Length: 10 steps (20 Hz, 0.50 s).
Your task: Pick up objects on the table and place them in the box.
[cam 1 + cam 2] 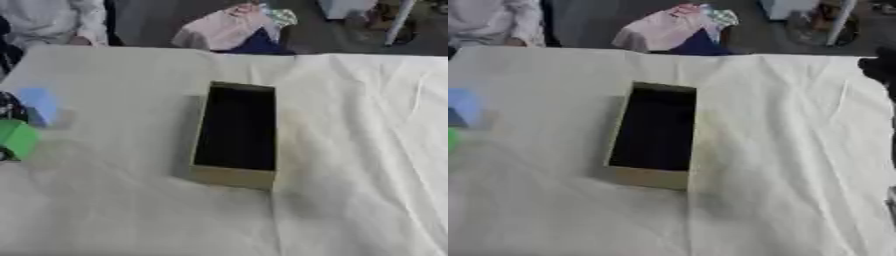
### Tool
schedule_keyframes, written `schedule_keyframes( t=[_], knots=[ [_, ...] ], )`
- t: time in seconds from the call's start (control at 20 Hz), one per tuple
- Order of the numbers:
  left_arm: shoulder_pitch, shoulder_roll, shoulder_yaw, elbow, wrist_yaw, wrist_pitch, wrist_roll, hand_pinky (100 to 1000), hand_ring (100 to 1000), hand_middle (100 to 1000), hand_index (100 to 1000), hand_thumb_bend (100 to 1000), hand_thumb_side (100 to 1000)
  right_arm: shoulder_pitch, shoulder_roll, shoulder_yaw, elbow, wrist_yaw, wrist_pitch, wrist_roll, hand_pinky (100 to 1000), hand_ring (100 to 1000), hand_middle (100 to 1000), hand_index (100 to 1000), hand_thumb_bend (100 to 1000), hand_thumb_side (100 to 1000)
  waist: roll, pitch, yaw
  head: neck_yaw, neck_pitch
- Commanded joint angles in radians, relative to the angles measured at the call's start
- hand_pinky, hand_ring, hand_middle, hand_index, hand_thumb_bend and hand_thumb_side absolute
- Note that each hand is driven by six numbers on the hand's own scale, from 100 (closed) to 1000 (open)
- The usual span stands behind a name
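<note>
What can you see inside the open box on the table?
The box shows only a dark interior; no object can be made out in it. Its near wall hides the strip of floor just behind it. The blue and green objects are outside, left.

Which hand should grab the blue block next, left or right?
Probably the left. The blue block sits at the table's left and the green block is held in the left hand, left of the box. The dark thing next to them there is the left hand. The right side shows only a dark shape at the edge, far away.
</note>
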Motion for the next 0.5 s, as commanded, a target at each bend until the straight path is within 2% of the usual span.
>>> schedule_keyframes(
  t=[0.05,0.5],
  knots=[
    [-0.015,0.048,0.02,-0.089,0.031,0.011,0.003,542,626,595,685,333,100,-0.006,-0.016,-0.005,-0.017,0.004,-0.005,0.0,829,791,663,834,100,888,0.004,-0.008,0.001,-0.003,0.005],
    [-0.033,0.052,0.022,-0.384,0.194,0.059,-0.023,529,600,571,681,247,100,-0.011,-0.041,-0.007,-0.017,0.005,-0.024,-0.007,830,792,665,835,100,878,0.006,-0.006,0.001,-0.005,0.005]
  ],
)
